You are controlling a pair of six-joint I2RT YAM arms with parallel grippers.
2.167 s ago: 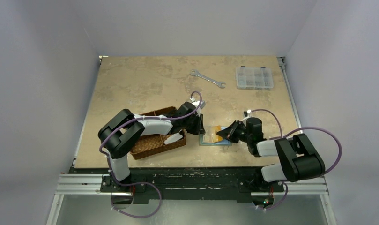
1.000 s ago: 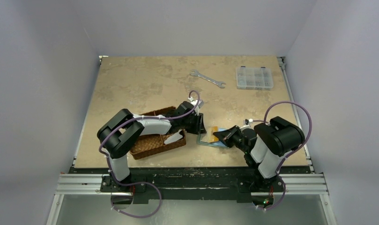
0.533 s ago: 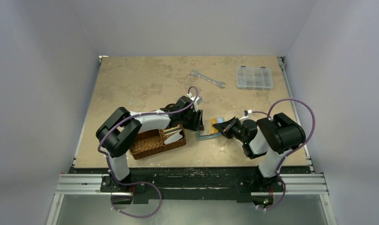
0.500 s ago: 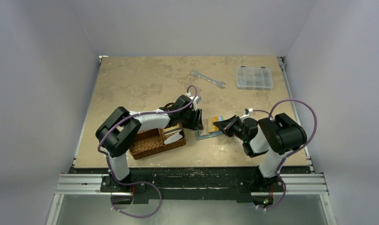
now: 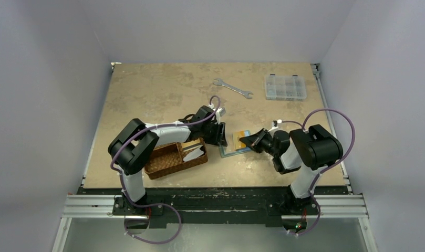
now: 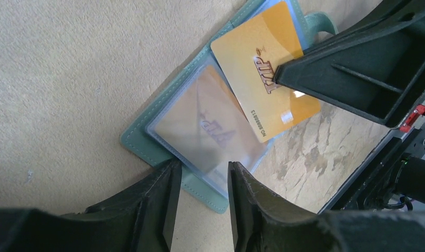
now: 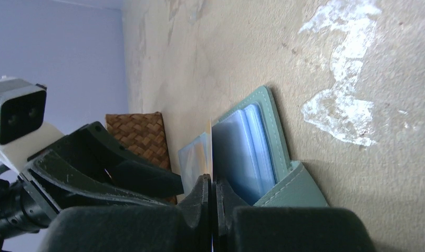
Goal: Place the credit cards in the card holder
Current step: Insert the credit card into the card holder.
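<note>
Right tool (image 7: pixel 210 185) pressed together, pinching orange-yellow credit card (image 6: pixel 262 89); card slants over the open card holder (image 6: pixel 147 144), which lies on the surface (image 6: pixel 68 79). Left tool (image 6: pixel 202 181) narrowly spread, fingertips at the card holder's corner, clear sleeve between them

I count one orange-yellow card (image 6: pixel 257 79) and one card holder (image 6: pixel 147 144). At lower left sits one woven basket (image 5: pixel 168 160) holding at least one white card (image 5: pixel 195 154). Up top lie one wrench (image 5: pixel 232 88) and one clear box (image 5: pixel 285 86).
</note>
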